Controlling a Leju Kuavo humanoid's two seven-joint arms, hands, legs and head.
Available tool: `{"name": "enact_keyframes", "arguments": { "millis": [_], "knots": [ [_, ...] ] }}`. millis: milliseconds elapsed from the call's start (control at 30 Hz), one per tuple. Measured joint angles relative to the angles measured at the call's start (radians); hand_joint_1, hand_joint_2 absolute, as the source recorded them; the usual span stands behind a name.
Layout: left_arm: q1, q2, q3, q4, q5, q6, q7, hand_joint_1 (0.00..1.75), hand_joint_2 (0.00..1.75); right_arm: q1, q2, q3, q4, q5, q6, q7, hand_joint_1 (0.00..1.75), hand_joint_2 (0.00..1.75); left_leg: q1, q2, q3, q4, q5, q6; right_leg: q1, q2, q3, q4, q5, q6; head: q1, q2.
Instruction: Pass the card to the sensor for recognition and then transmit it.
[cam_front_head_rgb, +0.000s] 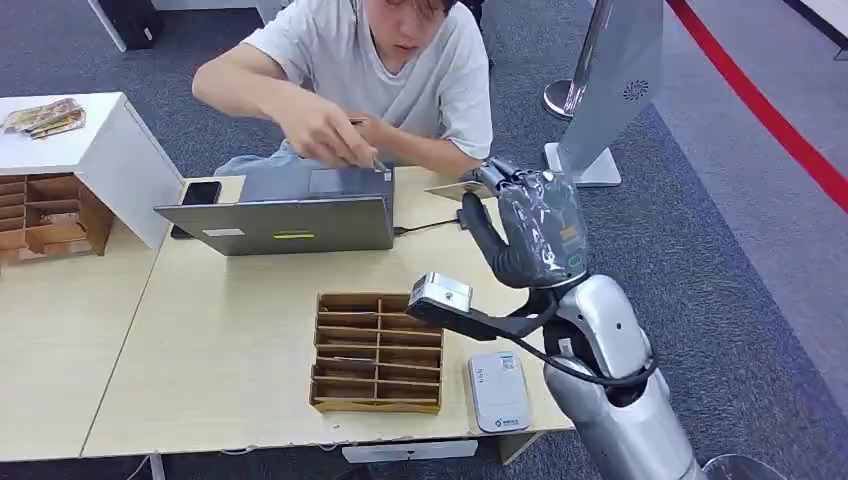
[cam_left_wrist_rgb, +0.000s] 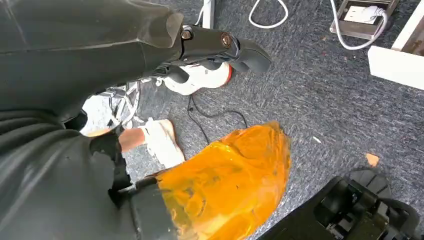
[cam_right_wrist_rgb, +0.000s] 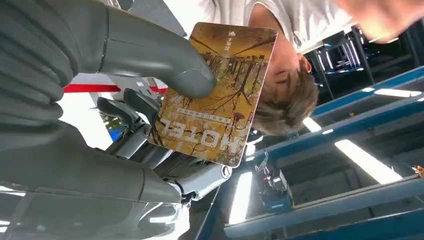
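Right hand (cam_front_head_rgb: 535, 225): raised above the far right part of the table (cam_front_head_rgb: 230, 350), thumb pressing a card against the darker fingers; firm pinch grip.
Card (cam_right_wrist_rgb: 217, 95): yellow-brown hotel key card, tree print, held in the right hand at its fingertip end; seen edge-on in the head view, face-on in the right wrist view.
Left hand (cam_left_wrist_rgb: 220, 47): hangs over grey carpet; dark fingers open; holds nothing.
Sensor (cam_front_head_rgb: 498, 390): white flat reader on the table, below and nearer the robot than the right hand, well apart from the card.
Card tray (cam_front_head_rgb: 378, 350): brown slotted box, just beside the sensor.
Person (cam_front_head_rgb: 390, 70): seated beyond the right hand, hands at a grey laptop (cam_front_head_rgb: 290, 215).
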Motion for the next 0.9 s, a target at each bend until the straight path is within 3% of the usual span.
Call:
{"name": "enact_keyframes", "arguments": {
  "millis": [133,233,500,700,900],
  "knots": [
    [0.0,0.0,0.0,0.0,0.0,0.0,0.0,0.0,0.0,0.0,0.0,0.0,-0.002,-0.003,0.001,-0.001,1.75,1.75,0.0,0.0,0.0,0.0,0.0,0.0,0.0,0.0,0.0,0.0,0.0,0.0,0.0,0.0],
    [0.0,0.0,0.0,0.0,0.001,0.001,0.0,0.0,0.0,0.008,0.0,-0.002,-0.01,-0.081,0.017,-0.03,1.75,1.75,0.0,0.0,0.0,0.0,0.0,0.0,0.0,0.0,0.0,0.0,0.0,0.0,0.0,0.0],
    [0.012,0.003,0.026,0.0,0.021,0.031,-0.004,0.0,0.0,0.09,-0.002,-0.036,-0.059,-0.642,0.244,-0.116,1.75,1.75,0.0,0.0,0.0,0.0,0.0,0.0,0.0,0.0,0.0,0.0,0.0,0.0,0.0,0.0],
    [0.027,0.003,0.047,0.0,0.039,0.1,-0.016,0.0,0.0,0.198,-0.074,-0.082,-0.021,-0.936,0.403,-0.138,1.75,1.75,0.0,-0.003,-0.001,0.0,-0.001,0.0,0.0,-0.002,0.0,-0.001,-0.001,0.001,0.0,0.0],
    [0.048,0.004,0.059,0.0,0.069,0.14,-0.029,0.0,0.0,0.344,-0.162,-0.101,0.008,-1.01,0.442,-0.175,1.75,1.75,0.0,-0.003,-0.001,0.0,-0.002,0.002,0.0,-0.003,0.0,-0.001,-0.001,0.001,0.0,0.0]
  ]
}}
